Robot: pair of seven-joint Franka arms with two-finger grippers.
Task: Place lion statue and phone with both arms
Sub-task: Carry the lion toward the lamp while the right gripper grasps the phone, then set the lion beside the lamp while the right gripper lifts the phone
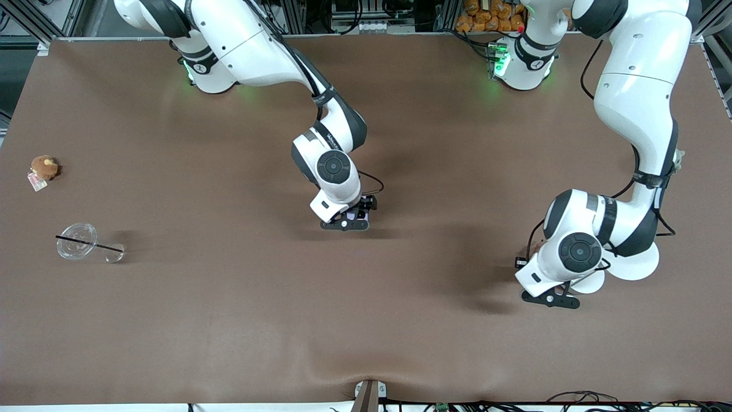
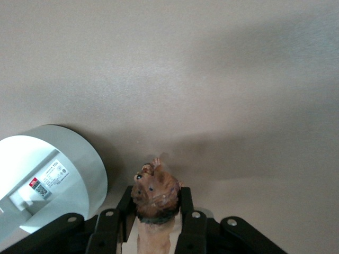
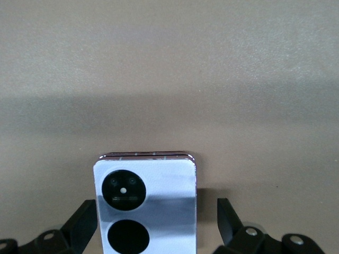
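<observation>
1. The step in hand looks like the statue's set-down and the phone's pick-up: both arms are low over the brown table (image 1: 229, 320), each with its item between its fingers, but only the statue is gripped.

2. The left gripper (image 2: 159, 227) is pressed onto the lion statue (image 2: 154, 198), pinching its reddish-brown body from both sides with the head poking out past the fingertips. In the front view this gripper (image 1: 550, 298) is low over the table at the left arm's end, and the statue is hidden under the wrist there.

3. The right gripper (image 3: 156, 222) sits around the phone (image 3: 145, 203), near the middle of the table. One finger (image 3: 85, 222) looks to touch the phone's edge, while the other stands apart from it with a visible gap, so the fingers appear spread and the phone loose and not yet gripped. I cannot tell if its lower edge rests on the table. In the front view only a sliver of pale lavender shows at that gripper (image 1: 347, 222).

4. Next move, as I judge it: the left arm lowers until the statue meets the table, then opens and lifts straight up so the thin figurine is not dragged or tipped. The right gripper should close on the phone.

5. Containers: a white round container (image 2: 45, 182) with a label stands just beside the left gripper; its contents cannot be seen. A clear plastic cup (image 1: 77, 241) lies on its side toward the right arm's end, a black straw (image 1: 91, 244) lying across it; no liquid is apparent inside. A small brown plush (image 1: 43, 167) with a tag lies farther from the front camera than the cup.
</observation>
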